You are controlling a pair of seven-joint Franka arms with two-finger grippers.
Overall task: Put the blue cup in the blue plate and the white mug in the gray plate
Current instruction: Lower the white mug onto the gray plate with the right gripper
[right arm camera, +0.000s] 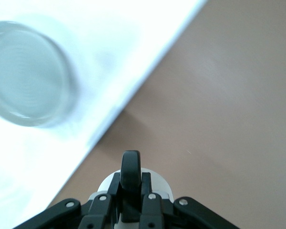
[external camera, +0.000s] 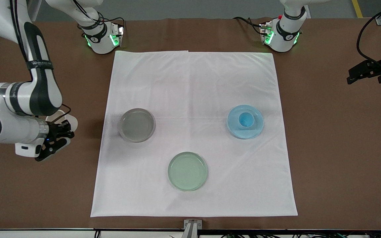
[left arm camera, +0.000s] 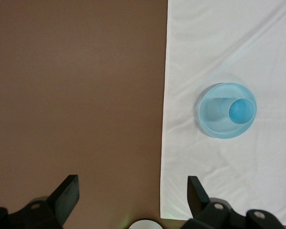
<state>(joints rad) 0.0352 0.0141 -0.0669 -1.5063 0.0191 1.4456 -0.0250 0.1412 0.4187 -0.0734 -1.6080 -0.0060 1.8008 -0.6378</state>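
While 3 plates are lying on the white cloth [external camera: 193, 99] that covers the middle of the brown table [external camera: 336, 158], the pale green plate [external camera: 188, 171] is sitting nearest the front camera, with nothing on it. Farther from the camera, toward the right arm's end, the gray plate [external camera: 137, 125] is also lying bare on the cloth, and it is showing in the right wrist view [right arm camera: 26, 74] as well. Toward the left arm's end, at about the same depth, the blue plate [external camera: 245, 121] is carrying the blue cup [external camera: 246, 119], which is standing upright inside it, mouth up — the left wrist view is showing the cup [left arm camera: 241, 110] sitting about in the middle of the plate [left arm camera: 214, 114]. The right gripper [external camera: 55, 137] is hanging over the bare table just beside the cloth's edge, near the gray plate, and its fingers are clamping the white mug [external camera: 69, 120]; in the right wrist view the mug's pale rim [right arm camera: 157, 181] is peeking out beneath the closed black fingers [right arm camera: 130, 171]. The left gripper [external camera: 364, 71] is hovering over the bare table well apart from the cloth, at the left arm's end — its jaws are standing wide apart, holding nothing, as the left wrist view [left arm camera: 133, 195] is showing.
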